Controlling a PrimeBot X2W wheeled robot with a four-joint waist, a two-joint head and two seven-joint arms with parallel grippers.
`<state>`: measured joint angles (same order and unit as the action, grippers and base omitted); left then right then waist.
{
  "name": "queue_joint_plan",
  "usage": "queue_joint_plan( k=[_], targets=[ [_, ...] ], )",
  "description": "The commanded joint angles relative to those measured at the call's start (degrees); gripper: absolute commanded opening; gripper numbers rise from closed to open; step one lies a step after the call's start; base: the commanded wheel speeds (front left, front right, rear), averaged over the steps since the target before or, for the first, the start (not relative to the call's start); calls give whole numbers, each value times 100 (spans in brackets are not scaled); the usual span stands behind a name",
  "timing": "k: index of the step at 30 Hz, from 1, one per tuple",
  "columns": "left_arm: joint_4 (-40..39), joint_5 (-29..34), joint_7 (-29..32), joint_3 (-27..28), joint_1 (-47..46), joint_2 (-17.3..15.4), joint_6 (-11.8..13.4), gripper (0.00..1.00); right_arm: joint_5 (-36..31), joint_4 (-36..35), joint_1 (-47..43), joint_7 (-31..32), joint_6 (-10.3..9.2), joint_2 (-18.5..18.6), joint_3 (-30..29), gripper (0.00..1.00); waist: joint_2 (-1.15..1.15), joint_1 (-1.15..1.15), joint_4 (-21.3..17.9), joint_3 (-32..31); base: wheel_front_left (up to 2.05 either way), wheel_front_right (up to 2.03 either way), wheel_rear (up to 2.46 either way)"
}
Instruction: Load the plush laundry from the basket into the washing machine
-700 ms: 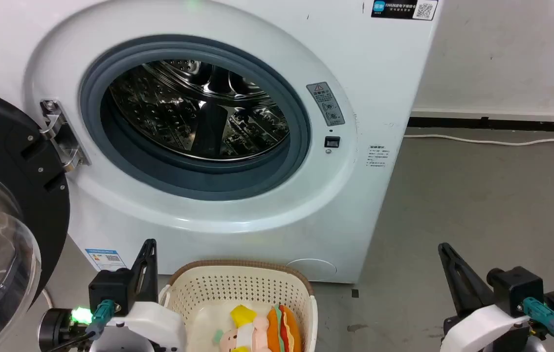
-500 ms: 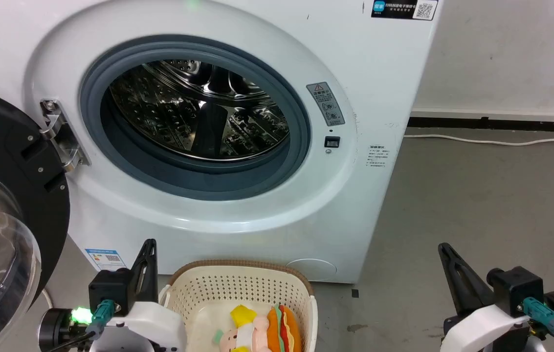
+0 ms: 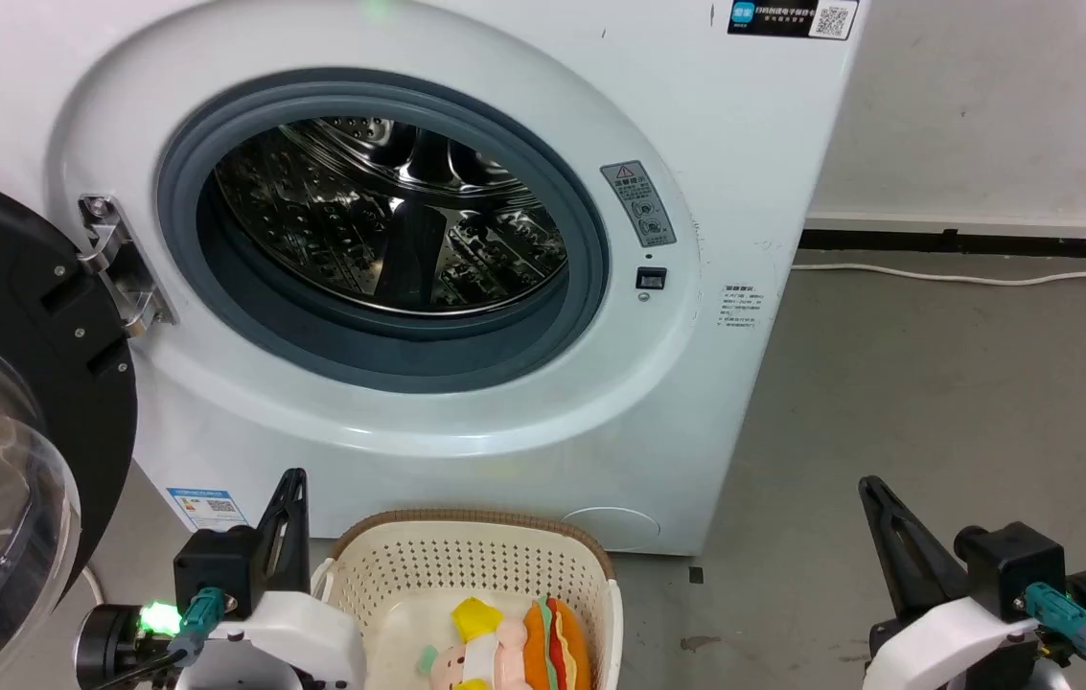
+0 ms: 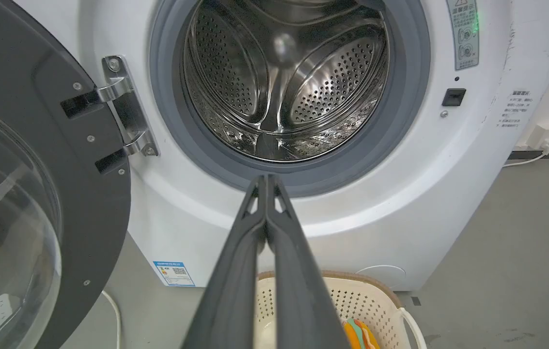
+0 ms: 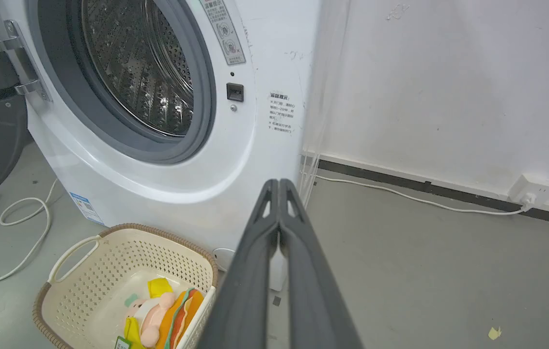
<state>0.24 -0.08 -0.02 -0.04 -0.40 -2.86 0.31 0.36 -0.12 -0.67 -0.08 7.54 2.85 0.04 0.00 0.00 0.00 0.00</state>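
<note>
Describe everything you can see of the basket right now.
The basket is a small cream-white plastic tub, rounded-rectangular, with perforated walls, a brown woven-look rim and a loop handle on its side. It stands upright on the grey floor close in front of the washing machine, holding the plush laundry.

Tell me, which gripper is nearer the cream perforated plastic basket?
Left. The left gripper stands beside the cream perforated basket, at its left rim; the right gripper is far off to its right.

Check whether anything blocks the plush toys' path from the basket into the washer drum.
Nothing visible: the black-rimmed glass door hangs open at left, clear of the grey-gasketed porthole; its steel drum looks empty.
</note>
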Motion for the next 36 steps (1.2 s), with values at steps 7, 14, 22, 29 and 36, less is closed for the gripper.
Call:
queue_joint_plan(
  k=[7, 14, 22, 29, 36],
  targets=[
    [-24, 8, 2, 4, 40, -1, -31, 0, -36, 12, 67, 8, -5, 3, -4, 0, 0, 0, 0, 0, 0, 0, 0],
    [-24, 8, 2, 4, 40, -1, -31, 0, -36, 12, 67, 8, -5, 3, -4, 0, 0, 0, 0, 0, 0, 0, 0],
    [3, -1, -1, -2, 0, 0, 2, 100, 4, -1, -2, -1, 0, 0, 3, 100, 0, 0, 0, 0, 0, 0, 0],
    [26, -15, -73, -74, -4, 0, 43, 100, 68, -5, -11, -72, 0, 0, -19, 100, 0, 0, -10, 20, 0, 0, 0],
    [115, -25, -156, -172, -57, 0, 75, 100, 117, 12, 7, -155, -1, 0, -84, 100, 0, 0, -54, 148, 0, 0, 0]
  ],
)
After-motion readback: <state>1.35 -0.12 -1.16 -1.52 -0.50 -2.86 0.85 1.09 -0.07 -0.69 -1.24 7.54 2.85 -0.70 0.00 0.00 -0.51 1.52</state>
